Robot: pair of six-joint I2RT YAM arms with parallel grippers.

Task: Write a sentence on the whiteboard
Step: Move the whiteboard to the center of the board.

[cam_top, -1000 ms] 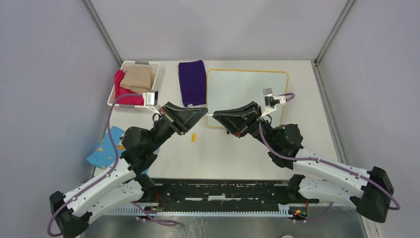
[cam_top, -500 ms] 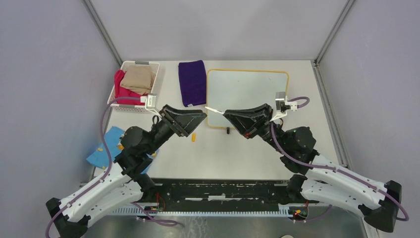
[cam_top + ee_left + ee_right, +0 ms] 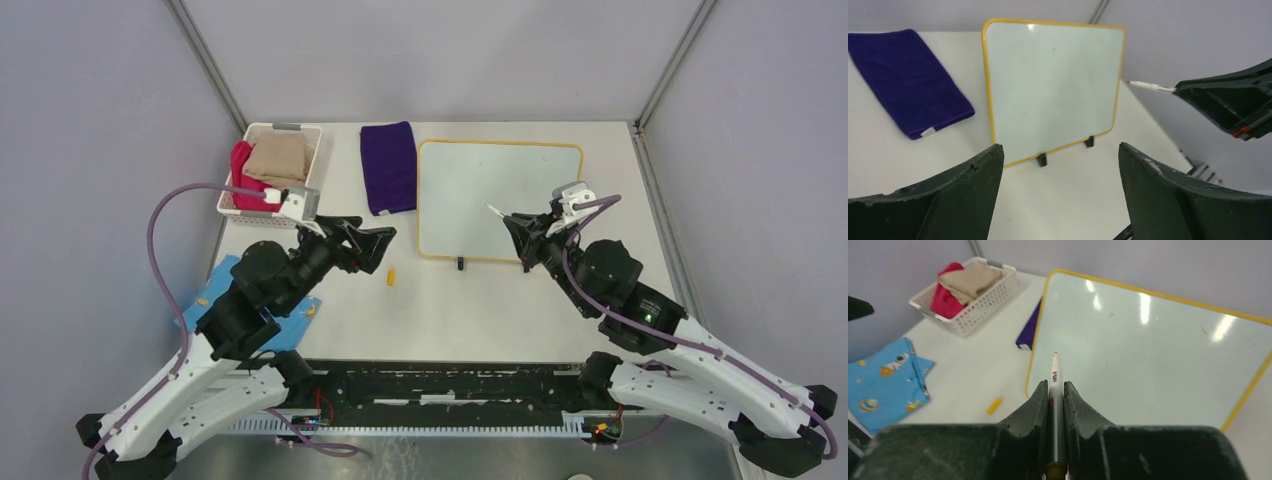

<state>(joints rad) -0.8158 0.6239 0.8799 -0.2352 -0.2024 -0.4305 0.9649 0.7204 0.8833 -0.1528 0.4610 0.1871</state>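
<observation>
The marker (image 3: 1055,374) is gripped tightly by the right end effector (image 3: 1055,385) above the whiteboard (image 3: 480,195), which lies on the desk (image 3: 450,310). The left end effector (image 3: 1059,146) is spread wide. Both have been drawn apart since before.

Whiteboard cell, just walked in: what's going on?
The right gripper is shut on a white marker, its tip pointing out over the whiteboard and apparently raised off it. The board shows no writing, so the sentence is not yet begun. The left gripper is open and empty, hovering over the table beside the board, near a small yellow piece lying there.
</observation>
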